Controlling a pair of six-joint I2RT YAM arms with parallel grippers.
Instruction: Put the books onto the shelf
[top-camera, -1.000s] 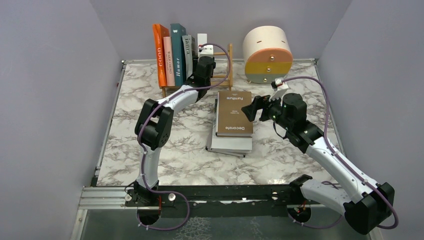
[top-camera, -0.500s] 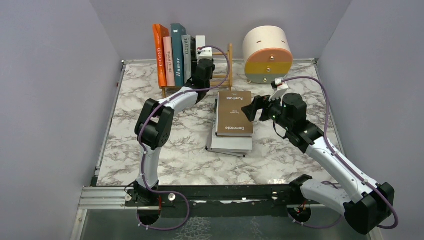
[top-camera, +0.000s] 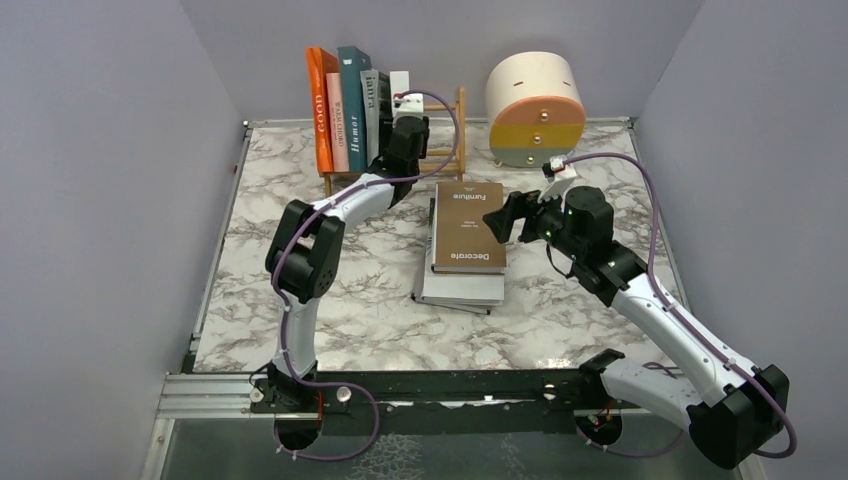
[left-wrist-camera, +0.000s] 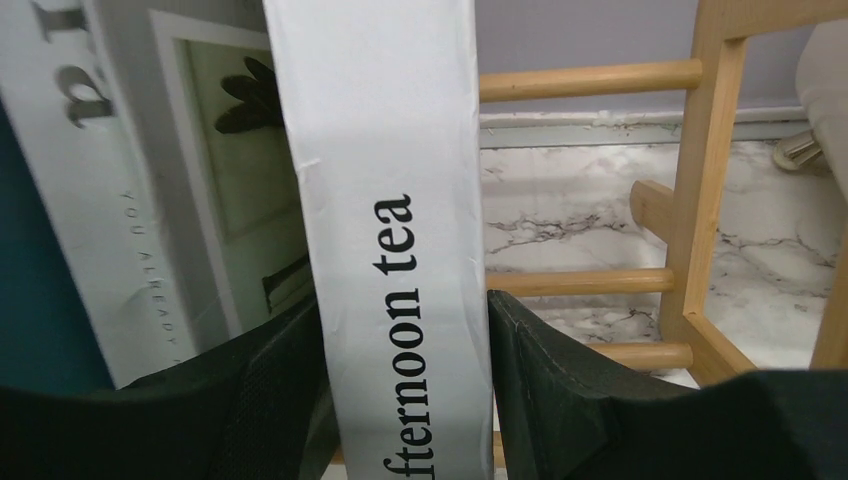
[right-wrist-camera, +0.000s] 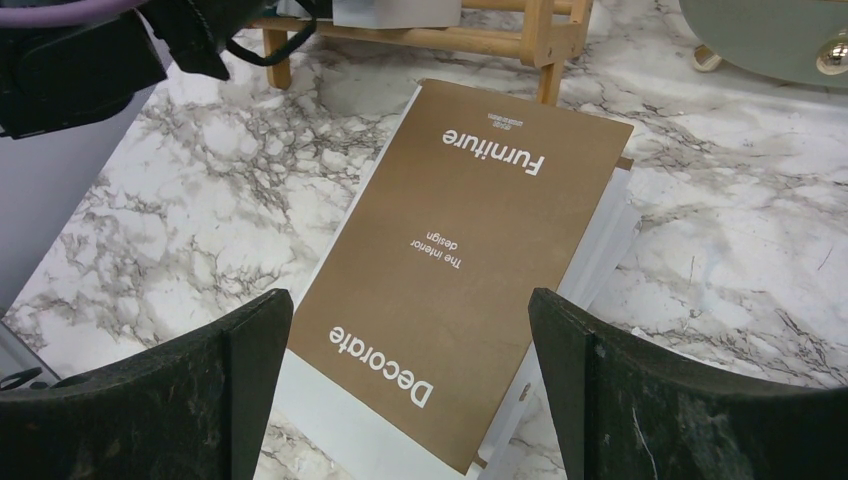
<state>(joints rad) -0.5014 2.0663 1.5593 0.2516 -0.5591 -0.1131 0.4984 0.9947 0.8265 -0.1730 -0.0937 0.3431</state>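
Note:
Orange (top-camera: 320, 110), pink (top-camera: 338, 122), teal (top-camera: 355, 100) and grey (top-camera: 373, 100) books stand upright on the light-wood shelf (top-camera: 458, 130). A white "afternoon tea" book (left-wrist-camera: 390, 180) stands at their right end, also on the rack. My left gripper (top-camera: 398, 108) straddles its spine, open, with a thin gap at the right finger (left-wrist-camera: 560, 390). A brown "Decorate" book (top-camera: 468, 225) lies on a white book (top-camera: 460, 288) mid-table. My right gripper (top-camera: 503, 222) hovers at the brown book's (right-wrist-camera: 470, 240) right edge, open and empty.
A round cream, yellow and orange drawer unit (top-camera: 535, 108) stands at the back right, close to the shelf's right rung end (left-wrist-camera: 715, 170). Grey walls enclose the marble table (top-camera: 341, 312) on three sides.
My left gripper's jaws have spread slightly off the white book, which stays standing on the rack. The right arm and the flat stack have not moved.

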